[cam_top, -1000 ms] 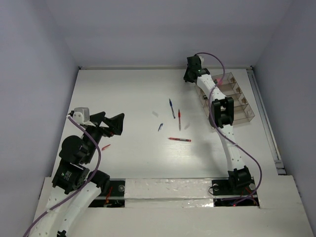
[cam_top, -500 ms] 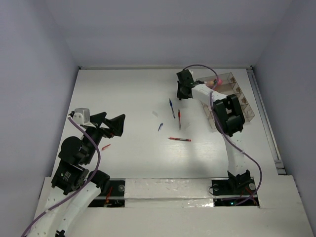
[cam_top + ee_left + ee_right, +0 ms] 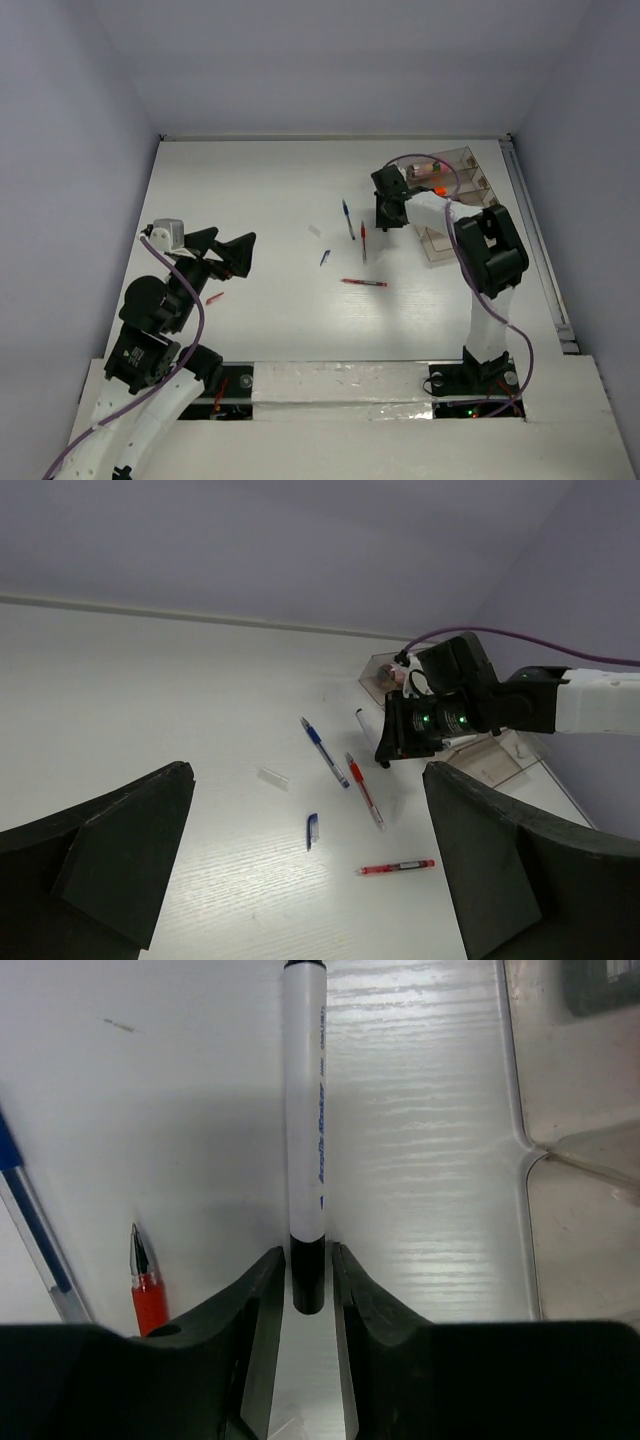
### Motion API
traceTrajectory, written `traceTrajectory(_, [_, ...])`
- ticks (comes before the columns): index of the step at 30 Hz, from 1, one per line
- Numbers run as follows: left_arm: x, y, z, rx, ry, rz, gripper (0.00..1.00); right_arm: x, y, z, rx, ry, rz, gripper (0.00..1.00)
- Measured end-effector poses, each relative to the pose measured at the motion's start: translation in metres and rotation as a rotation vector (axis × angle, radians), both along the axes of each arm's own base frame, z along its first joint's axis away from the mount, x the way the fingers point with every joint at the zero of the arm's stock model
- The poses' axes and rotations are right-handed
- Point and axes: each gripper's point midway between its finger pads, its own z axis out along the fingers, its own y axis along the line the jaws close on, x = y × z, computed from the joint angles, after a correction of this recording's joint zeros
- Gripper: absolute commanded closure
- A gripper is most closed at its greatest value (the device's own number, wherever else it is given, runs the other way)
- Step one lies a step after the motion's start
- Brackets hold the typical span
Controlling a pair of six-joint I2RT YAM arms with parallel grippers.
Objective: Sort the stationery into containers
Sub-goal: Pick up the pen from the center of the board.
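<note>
Tabletop (image 3: 250, 180) left of the organiser (image 3: 445, 243) holds the white marker (image 3: 305, 1110), your right gripper (image 3: 308, 1260) straddling its black end, clamping unclear, left gripper (image 3: 305, 780) spread idle; next, you'd likely squeeze and lift it across.

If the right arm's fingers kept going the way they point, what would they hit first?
Probably the white marker: its black end lies between the fingers of the right gripper, with the table right behind it. Whether they touch it yet is unclear.

The organiser (image 3: 580, 1220) is clear glossy plastic, the marker (image 3: 304, 1110) smooth plastic, the table (image 3: 420, 1160) faintly wood-grained.
</note>
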Motion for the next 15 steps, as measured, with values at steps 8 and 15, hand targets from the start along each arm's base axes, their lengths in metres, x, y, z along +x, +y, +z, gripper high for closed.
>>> traceTrajectory(8, [0.003,0.0,-0.003,0.007,0.013,0.004,0.01,0.026,0.003,0.0,-0.051,-0.017,0.025,0.66])
traceTrajectory(15, [0.005,-0.001,-0.005,0.011,0.021,0.003,0.01,0.048,0.005,0.002,-0.059,-0.033,0.04,0.78])
